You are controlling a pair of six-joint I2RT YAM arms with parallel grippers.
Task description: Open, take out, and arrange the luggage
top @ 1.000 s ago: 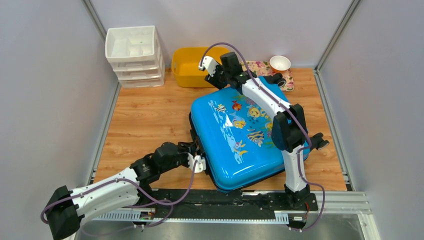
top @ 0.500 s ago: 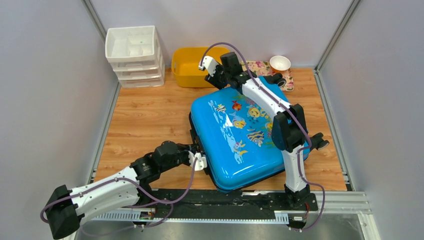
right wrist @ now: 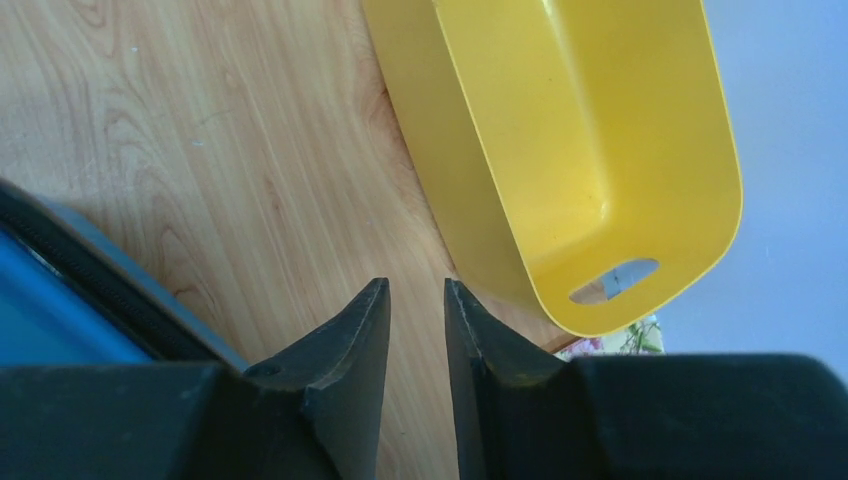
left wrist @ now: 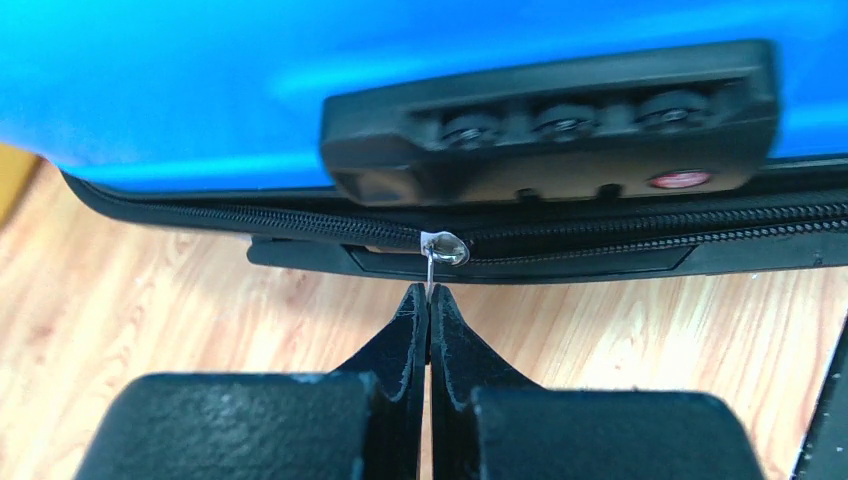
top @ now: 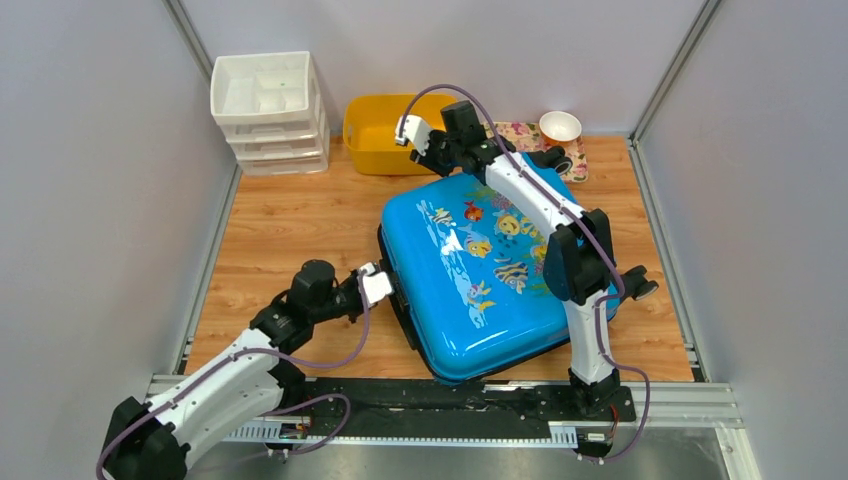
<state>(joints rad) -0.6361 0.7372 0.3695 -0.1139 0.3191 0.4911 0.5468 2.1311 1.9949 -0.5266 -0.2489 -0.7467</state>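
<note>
Left end effector [left wrist: 428,292] slid along luggage [top: 480,270], pinching zipper pull [left wrist: 432,260]

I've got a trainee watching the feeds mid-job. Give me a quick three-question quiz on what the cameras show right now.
1. True or false: the left gripper is shut on the zipper pull of the luggage.
2. What lies just beyond the right gripper? A) a red bucket B) the yellow tub C) a cardboard box
3. How many dials show on the combination lock?
Key: 1 true; 2 B; 3 three.
</note>
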